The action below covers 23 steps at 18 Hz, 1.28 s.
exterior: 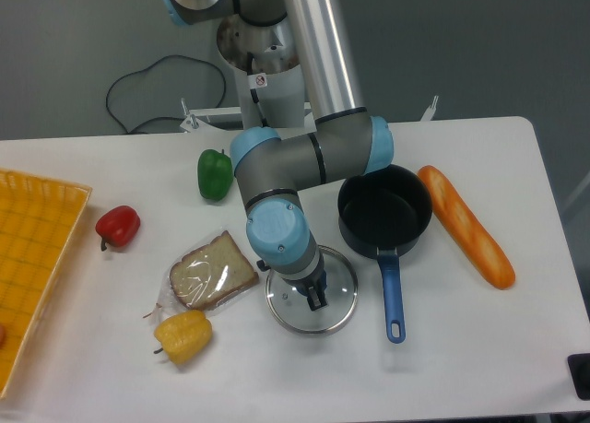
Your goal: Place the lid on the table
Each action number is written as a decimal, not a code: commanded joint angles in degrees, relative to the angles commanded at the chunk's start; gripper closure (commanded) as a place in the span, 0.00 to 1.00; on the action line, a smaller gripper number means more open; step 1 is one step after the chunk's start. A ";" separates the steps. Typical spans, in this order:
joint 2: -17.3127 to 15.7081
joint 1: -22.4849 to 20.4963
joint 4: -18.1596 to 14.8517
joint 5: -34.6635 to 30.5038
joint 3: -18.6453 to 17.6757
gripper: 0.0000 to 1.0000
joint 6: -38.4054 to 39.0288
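Taking the lid as the landmark: it lies flat on the white surface, just left of the pan's blue handle, and the gripper comes straight down onto its middle, hiding the knob. The fingers look drawn in narrow there, but I cannot tell whether they clamp the knob or have let go. Left of the lid sits a bagged slice of bread, with a yellow pepper just in front of that. Behind and to the right of the lid stands the pan, uncovered, and beyond it a baguette. Farther back on the left lie a red pepper and a green pepper; a yellow tray is far left. The placing looks done, so the risk is in leaving: if the fingers have not opened fully, a rise could drag or tip the lid, sliding it into the handle or bread.
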State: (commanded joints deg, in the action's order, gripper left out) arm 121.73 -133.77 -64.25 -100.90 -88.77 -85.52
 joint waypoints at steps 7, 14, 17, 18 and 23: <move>0.09 0.09 0.00 -0.09 -0.09 0.53 0.00; 0.09 0.18 0.00 -0.18 -0.09 0.51 0.00; 0.35 0.18 0.09 -0.18 -0.09 0.49 -0.09; 0.44 0.26 0.09 -0.26 -0.09 0.47 -0.09; 0.44 0.26 0.09 -0.26 -0.09 0.46 -0.09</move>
State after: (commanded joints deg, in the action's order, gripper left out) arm 122.17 -133.51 -64.16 -101.16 -88.86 -85.61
